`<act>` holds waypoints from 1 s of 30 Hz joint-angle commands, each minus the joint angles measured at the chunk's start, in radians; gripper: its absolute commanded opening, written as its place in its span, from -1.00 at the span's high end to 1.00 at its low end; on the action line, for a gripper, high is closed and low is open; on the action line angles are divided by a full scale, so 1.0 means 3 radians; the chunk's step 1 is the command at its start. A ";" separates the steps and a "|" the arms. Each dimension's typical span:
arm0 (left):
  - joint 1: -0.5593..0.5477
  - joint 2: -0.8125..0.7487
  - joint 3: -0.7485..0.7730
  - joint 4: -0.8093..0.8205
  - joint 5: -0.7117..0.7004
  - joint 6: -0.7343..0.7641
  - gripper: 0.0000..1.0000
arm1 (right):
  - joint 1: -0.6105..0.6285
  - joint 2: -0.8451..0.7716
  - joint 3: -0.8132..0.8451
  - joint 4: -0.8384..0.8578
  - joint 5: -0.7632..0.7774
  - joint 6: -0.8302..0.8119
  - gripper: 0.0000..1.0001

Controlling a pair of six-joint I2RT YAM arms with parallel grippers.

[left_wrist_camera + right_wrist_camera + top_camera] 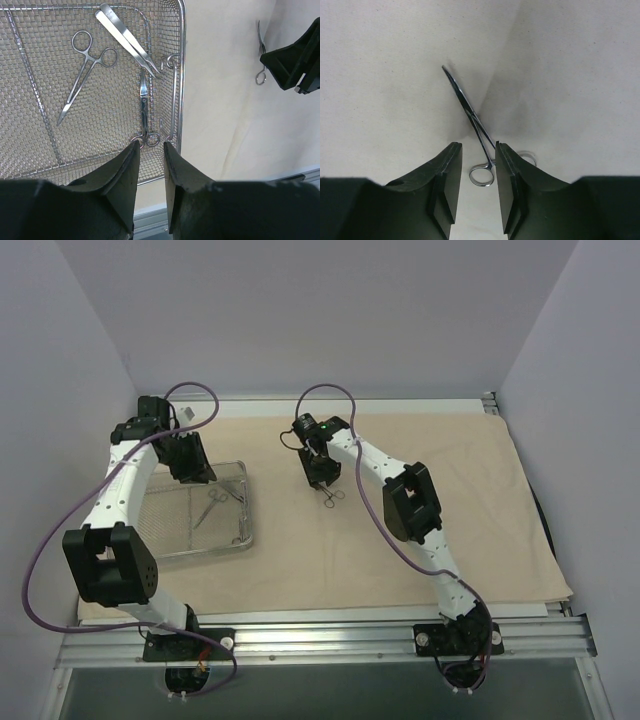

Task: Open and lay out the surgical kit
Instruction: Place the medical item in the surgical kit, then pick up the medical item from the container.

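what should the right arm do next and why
Probably lift the right gripper straight up. Its jaws stand apart around the ring handle of the curved instrument, which lies flat on the cloth, so it looks let go. A sideways pull might drag it. Four more instruments wait in the mesh tray.

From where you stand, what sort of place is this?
Likely a robotics test bench: left arm and right arm bolted to a rail, plain walls around a beige cloth, surgical instruments in a wire-mesh tray.
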 commanded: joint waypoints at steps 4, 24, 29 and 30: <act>0.0046 0.0012 -0.0016 0.0057 0.0087 0.0038 0.30 | 0.0029 -0.0165 -0.0031 -0.0114 0.0189 -0.0092 0.17; 0.0087 0.0017 -0.0052 0.0068 0.0153 0.0028 0.30 | 0.0029 0.0075 -0.0072 0.0157 -0.0010 -0.0582 0.37; 0.0097 0.0043 -0.0041 0.0052 0.0163 0.0038 0.29 | 0.0019 0.0162 -0.0102 0.0177 -0.0031 -0.0593 0.45; 0.0102 0.0043 -0.0041 0.0052 0.0163 0.0043 0.29 | 0.0009 0.0167 -0.0112 0.0183 -0.0031 -0.0593 0.50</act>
